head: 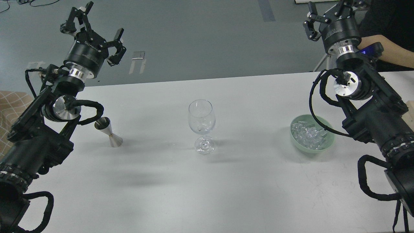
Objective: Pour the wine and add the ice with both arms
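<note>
An empty clear stemmed wine glass (201, 119) stands upright at the middle of the white table (226, 187). To its left stands a small steel jigger (108, 132). No wine shows; the jigger's inside is hidden from me. The ice (309, 133) lies as several clear cubes in a pale green bowl (311, 150) on the right. My left gripper (97, 27) is raised beyond the table's far left edge, open and holding nothing. High at the far right, my right gripper (325, 14) also stands open and bare, well above and behind the bowl.
A person's forearm (391, 50) rests at the table's far right corner, just behind my right arm. A checked cloth (11, 103) shows at the left edge. Grey floor lies beyond the table's far edge.
</note>
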Robot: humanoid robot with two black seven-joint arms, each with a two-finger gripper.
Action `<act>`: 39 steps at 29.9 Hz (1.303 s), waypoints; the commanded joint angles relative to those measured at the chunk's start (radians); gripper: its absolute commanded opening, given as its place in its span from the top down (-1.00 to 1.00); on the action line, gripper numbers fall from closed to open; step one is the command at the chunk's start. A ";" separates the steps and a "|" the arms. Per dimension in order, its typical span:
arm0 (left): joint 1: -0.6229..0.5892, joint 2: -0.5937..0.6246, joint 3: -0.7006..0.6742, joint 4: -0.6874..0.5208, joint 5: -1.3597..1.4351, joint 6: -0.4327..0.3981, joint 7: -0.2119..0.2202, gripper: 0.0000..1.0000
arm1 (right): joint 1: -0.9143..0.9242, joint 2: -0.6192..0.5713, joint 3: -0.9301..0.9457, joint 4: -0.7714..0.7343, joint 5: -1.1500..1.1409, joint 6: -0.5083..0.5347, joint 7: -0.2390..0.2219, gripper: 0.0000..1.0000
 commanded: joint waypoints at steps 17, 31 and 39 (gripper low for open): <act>-0.011 0.059 0.020 0.088 0.005 -0.019 0.036 -0.97 | 0.004 -0.009 0.001 -0.003 -0.001 -0.014 0.001 -1.00; -0.054 0.063 -0.019 0.108 -0.018 0.004 0.158 -0.97 | 0.013 0.000 -0.004 -0.005 0.002 -0.047 -0.007 -1.00; -0.062 0.062 -0.052 0.184 -0.019 0.038 0.155 -0.97 | 0.030 0.000 -0.007 -0.015 0.000 -0.043 -0.002 -1.00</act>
